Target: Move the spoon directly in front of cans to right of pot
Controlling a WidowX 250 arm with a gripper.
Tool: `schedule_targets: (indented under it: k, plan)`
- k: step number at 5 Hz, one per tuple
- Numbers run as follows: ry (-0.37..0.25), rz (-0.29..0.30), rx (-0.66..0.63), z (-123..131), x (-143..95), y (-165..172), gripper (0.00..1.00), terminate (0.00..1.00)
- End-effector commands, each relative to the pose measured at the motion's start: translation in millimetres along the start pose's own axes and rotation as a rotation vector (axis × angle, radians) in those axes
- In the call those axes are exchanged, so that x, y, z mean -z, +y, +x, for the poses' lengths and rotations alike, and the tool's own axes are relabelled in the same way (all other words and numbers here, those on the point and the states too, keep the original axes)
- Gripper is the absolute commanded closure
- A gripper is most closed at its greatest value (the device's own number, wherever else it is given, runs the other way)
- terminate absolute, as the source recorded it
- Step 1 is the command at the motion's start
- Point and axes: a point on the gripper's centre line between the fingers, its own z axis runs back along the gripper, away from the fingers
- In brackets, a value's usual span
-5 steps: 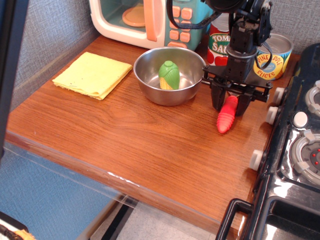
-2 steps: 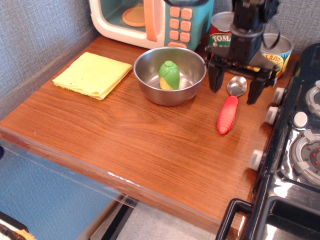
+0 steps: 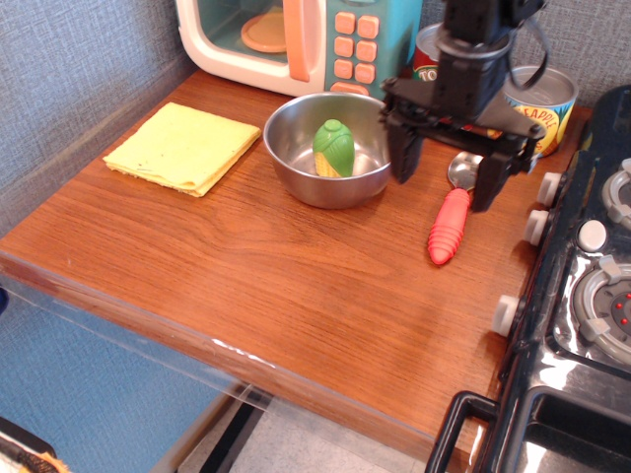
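The spoon (image 3: 449, 223) lies flat on the wooden table, red ribbed handle toward the front, silver bowl toward the cans, right of the pot (image 3: 296, 159). The pot is a shiny steel bowl holding a green and yellow toy corn (image 3: 333, 147). The red Tomato Sauce can (image 3: 428, 57) is mostly hidden behind the arm; the Pineapple Slices can (image 3: 544, 106) stands to its right. My gripper (image 3: 444, 183) hovers above the spoon's bowl end, fingers spread wide, open and empty.
A white and teal toy microwave (image 3: 296, 39) stands at the back. A yellow cloth (image 3: 184, 146) lies at the left. A black toy stove (image 3: 582, 296) with knobs borders the table's right edge. The table's front edge runs diagonally across the lower left.
My gripper let go of the spoon's handle, opened wide and rose toward the front. The spoon stayed lying on the table right of the pot.
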Motion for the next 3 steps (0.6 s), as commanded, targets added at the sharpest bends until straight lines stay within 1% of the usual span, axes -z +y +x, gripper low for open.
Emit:
schedule_targets:
  k: [1, 2, 3]
  plan:
    - [-0.038, 0.005, 0.019, -18.5, -17.6, 10.2, 0.00, 0.00]
    - [-0.038, 0.005, 0.019, -18.5, -17.6, 10.2, 0.00, 0.00]
    - [-0.038, 0.005, 0.019, -18.5, -17.6, 10.2, 0.00, 1.00]
